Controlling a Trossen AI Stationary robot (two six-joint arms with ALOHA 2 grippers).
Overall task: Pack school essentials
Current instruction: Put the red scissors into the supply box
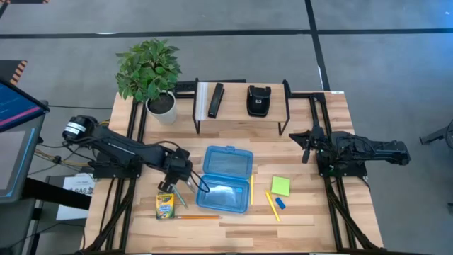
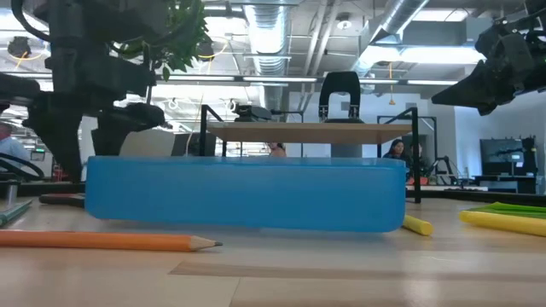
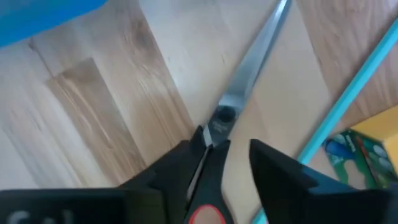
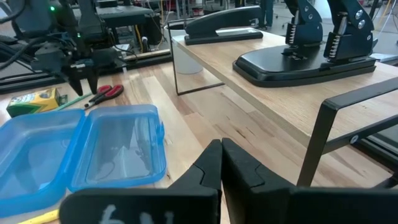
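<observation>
Scissors: the scissors (image 3: 225, 118) lie flat on the wood directly under the left gripper (image 3: 229, 163), blades pointing away from it, the red-marked handle end just beneath the wrist.
Left gripper: its two fingers stand spread, one on each side of the shank just behind the pivot screw; nothing is pinched yet.
Box: the open blue plastic case (image 1: 225, 178) sits just beside this gripper, on the side toward the middle of the table.
Neighbours: a teal pencil (image 3: 346, 99) runs close along one finger, and the crayon box (image 1: 165, 205) lies just beyond it.
Step in hand: judged to be the pick of the scissors.
Doing it well: lower straight down so both fingertips reach the table evenly, keep the outer finger clear of the teal pencil, close across the narrow shank rather than the blades, then lift level before carrying toward the case.
Right gripper: the right gripper (image 4: 221, 163) waits well apart, near the shelf's end, fingers pressed together.
</observation>
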